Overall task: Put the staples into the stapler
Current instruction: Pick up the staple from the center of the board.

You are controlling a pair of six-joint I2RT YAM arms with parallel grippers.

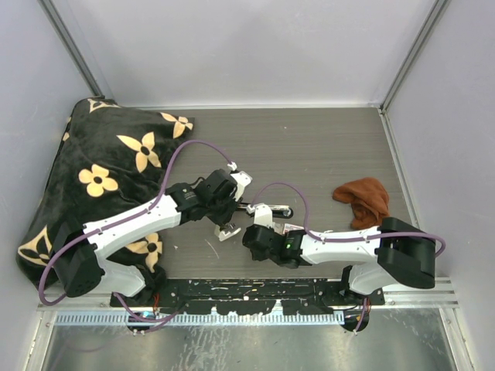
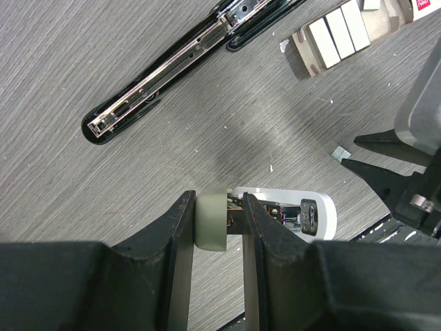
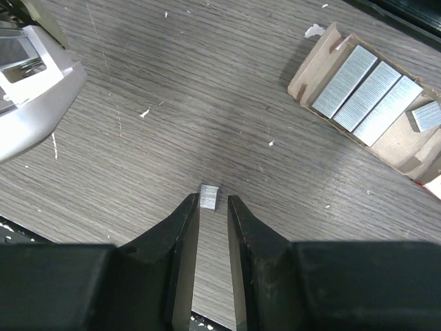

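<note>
The stapler lies opened up. Its black base with the metal staple channel [image 2: 165,76] rests flat on the table. A separate small white stapler is raised on edge, and my left gripper [image 2: 217,200] is shut on its grey-green end [image 2: 210,221]. A small silvery block of staples [image 3: 209,196] lies on the table right at the tips of my right gripper [image 3: 213,200]. The right jaws stand a little apart, with nothing pinched between them. From above, both grippers [image 1: 227,226] [image 1: 253,236] sit close together beside the stapler [image 1: 267,207].
An open cardboard box [image 3: 313,69] holding several staple strips [image 3: 365,96] lies to the right of the right gripper. A brown cloth [image 1: 363,199] sits at the right of the table. A black flower-patterned bag [image 1: 100,178] fills the left side. Small scraps dot the wood surface.
</note>
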